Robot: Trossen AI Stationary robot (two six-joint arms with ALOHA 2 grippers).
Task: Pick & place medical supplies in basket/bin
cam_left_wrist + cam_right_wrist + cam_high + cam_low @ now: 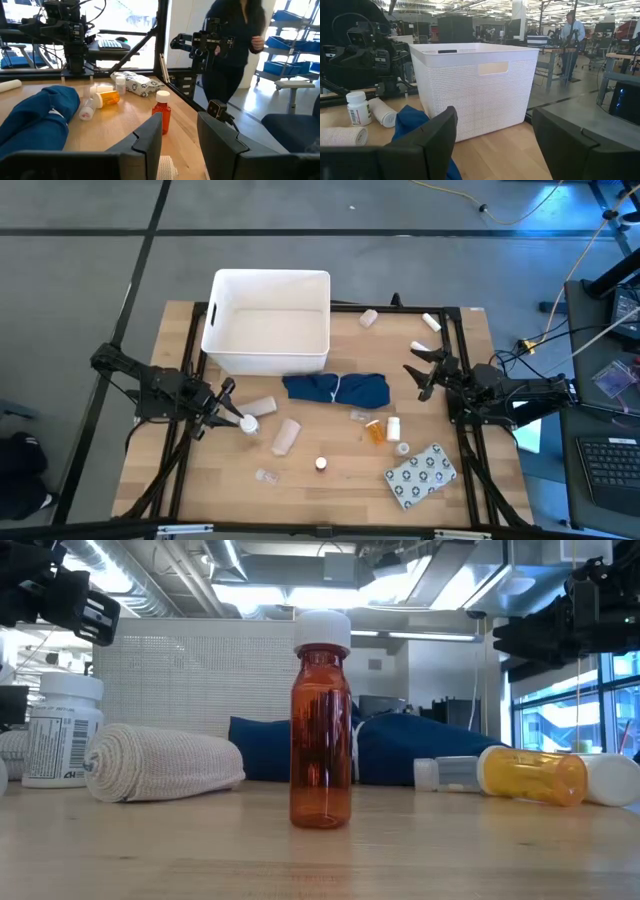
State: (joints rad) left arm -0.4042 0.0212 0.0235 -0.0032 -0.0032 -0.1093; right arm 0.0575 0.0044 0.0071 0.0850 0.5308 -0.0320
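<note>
The white bin [268, 320] stands at the table's far left. The supplies lie spread over the near half, in front of a dark blue cloth [337, 389]: a white bottle [248, 423], two gauze rolls [286, 436], an upright amber bottle with a white cap [321, 730], an orange pill bottle [374, 430] on its side, small vials [393, 427] and the grey dotted pouch. My left gripper [232, 406] hangs open at the left, level, beside the white bottle. My right gripper [420, 372] hangs open at the right, pointing level toward the bin [480, 90].
More small vials [369, 318] lie at the far right of the table, beside the bin. A small upright bottle stands by the pouch. A black frame borders the table. A person [235, 45] stands beyond the table's near edge.
</note>
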